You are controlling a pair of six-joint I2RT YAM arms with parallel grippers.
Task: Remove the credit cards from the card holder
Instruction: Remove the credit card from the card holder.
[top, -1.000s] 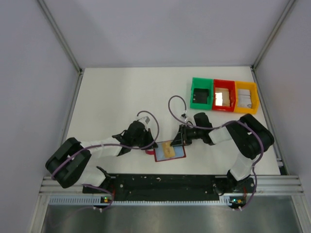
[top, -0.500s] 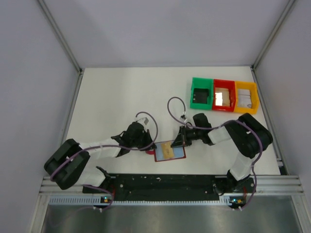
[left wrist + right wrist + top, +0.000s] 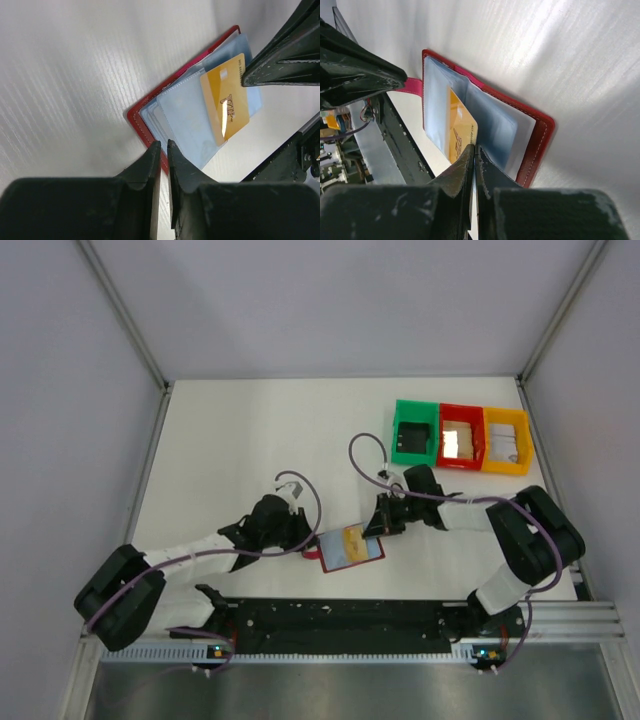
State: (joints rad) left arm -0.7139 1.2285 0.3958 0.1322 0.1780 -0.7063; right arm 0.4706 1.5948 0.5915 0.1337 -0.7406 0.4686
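The orange credit card (image 3: 227, 102) sits partly in the clear sleeves of the open card holder (image 3: 537, 140), near the middle of the counter's (image 3: 250, 440) near edge. The right tool (image 3: 474, 150) is clenched on the card's nearest edge. Opposite it, the left tool (image 3: 163, 147) is opening at the holder's tab. The holder's long axis runs tool to tool, so the card likely draws out toward the right edge.

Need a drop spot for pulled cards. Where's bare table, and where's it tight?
Bare: white table far-left, from left rail to green plastic bin; also near-right of the flat maroon card holder. Tight: at the holder, left gripper facing right gripper pinching its thin orange card.
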